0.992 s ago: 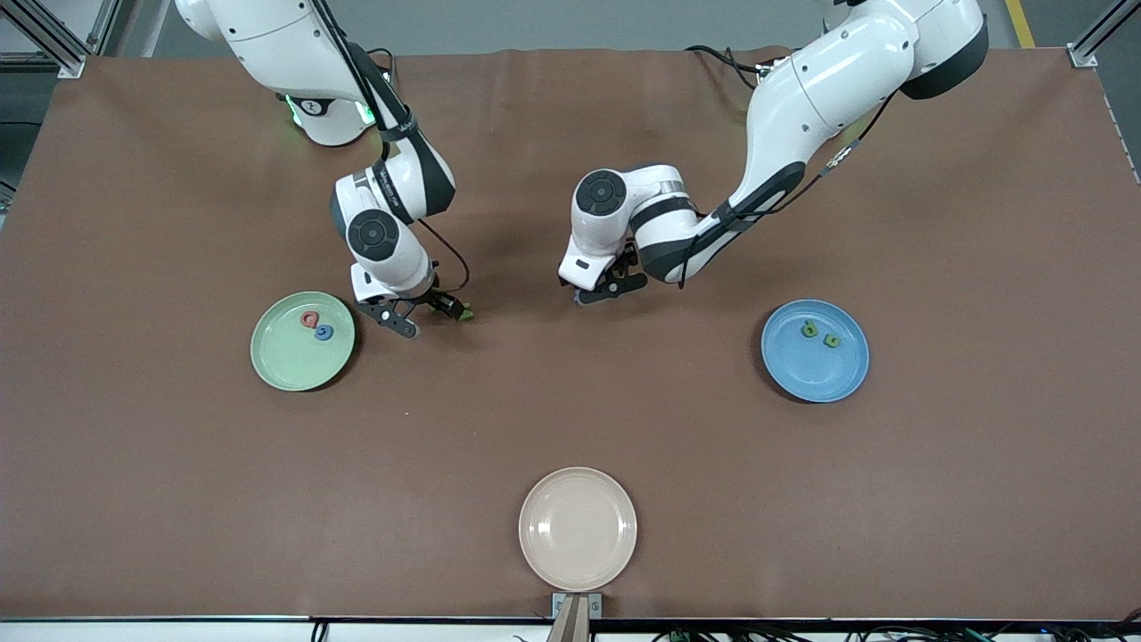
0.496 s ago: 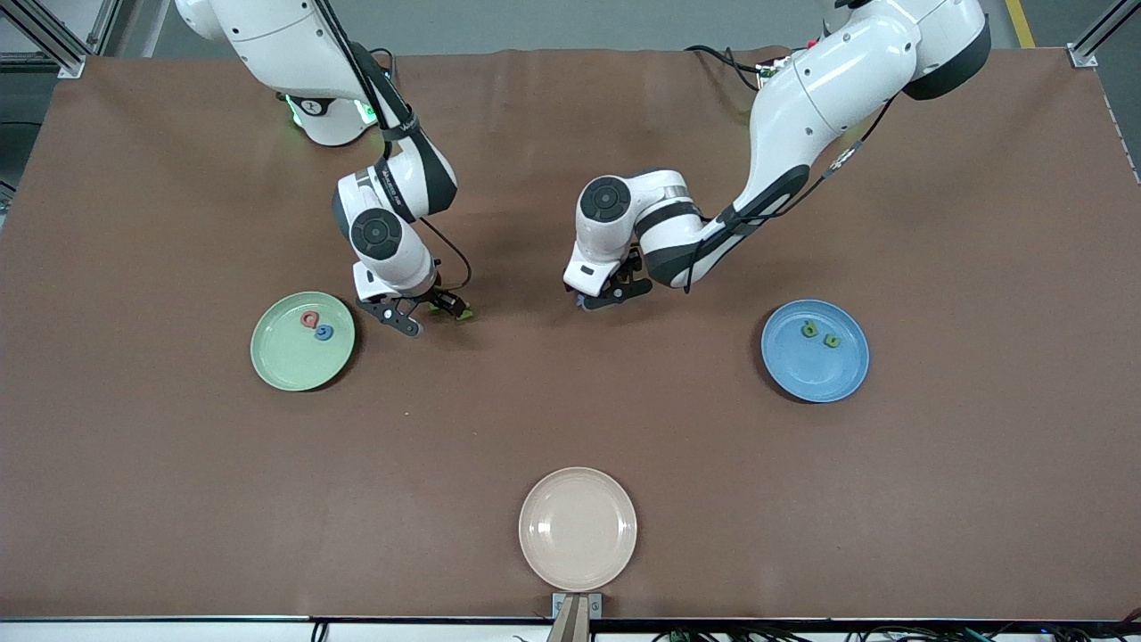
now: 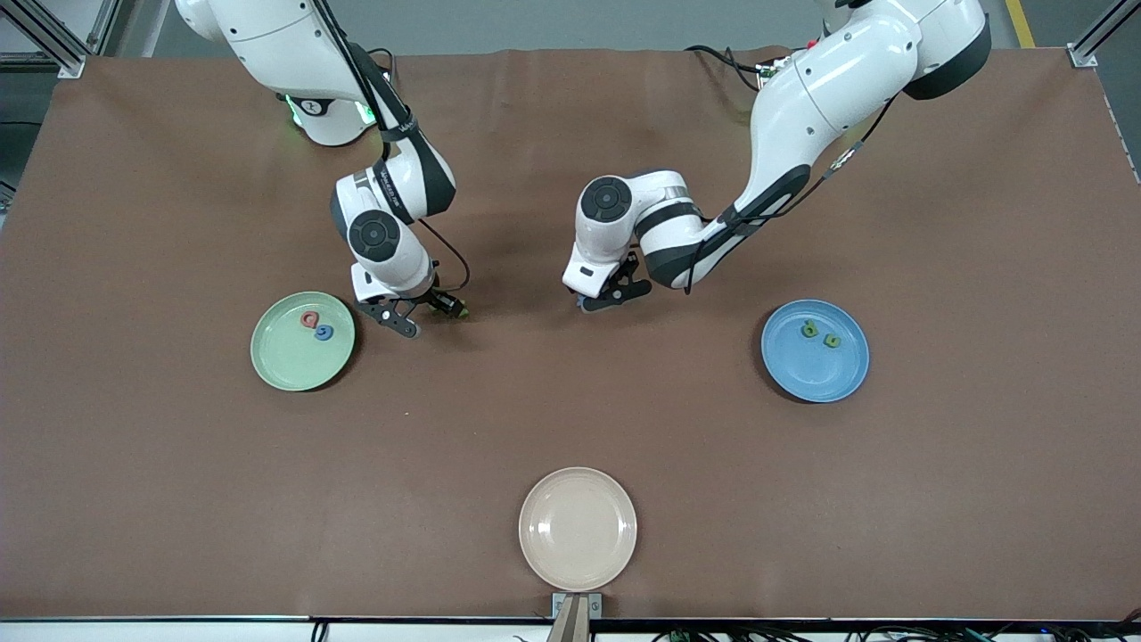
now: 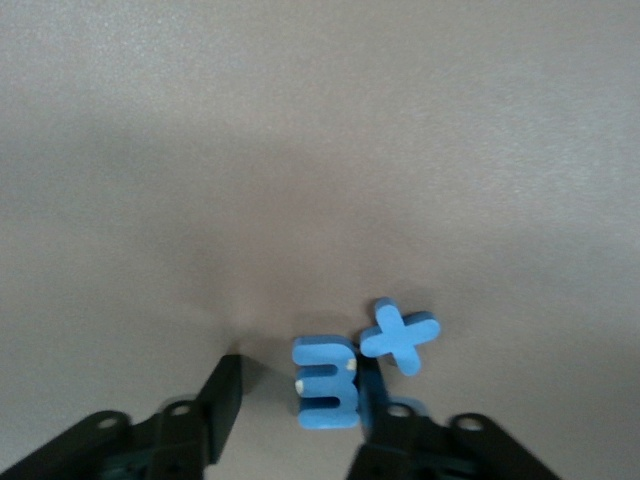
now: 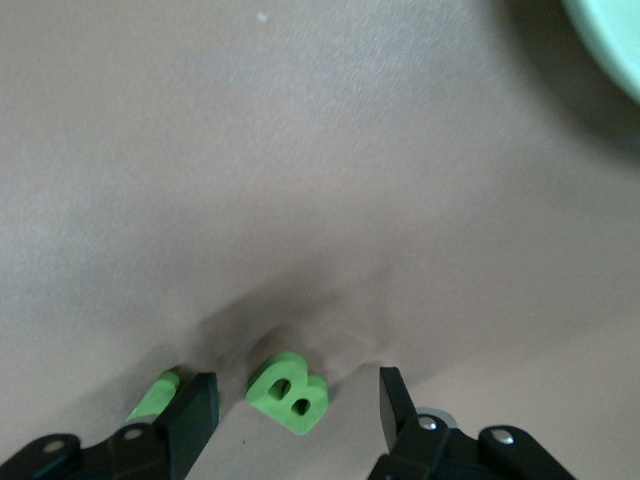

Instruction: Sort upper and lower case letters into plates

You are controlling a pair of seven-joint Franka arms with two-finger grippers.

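Brown mat holds my pale green plate point(image 3: 302, 341) and blue plate point(image 3: 815, 350), each with two pieces; my right gripper point(image 5: 290, 410) spreads around a green B point(image 5: 288, 392), my left gripper point(image 4: 300, 400) around a blue piece point(image 4: 325, 382).

letters point(image 3: 316, 325) in both plates point(image 3: 285, 361)
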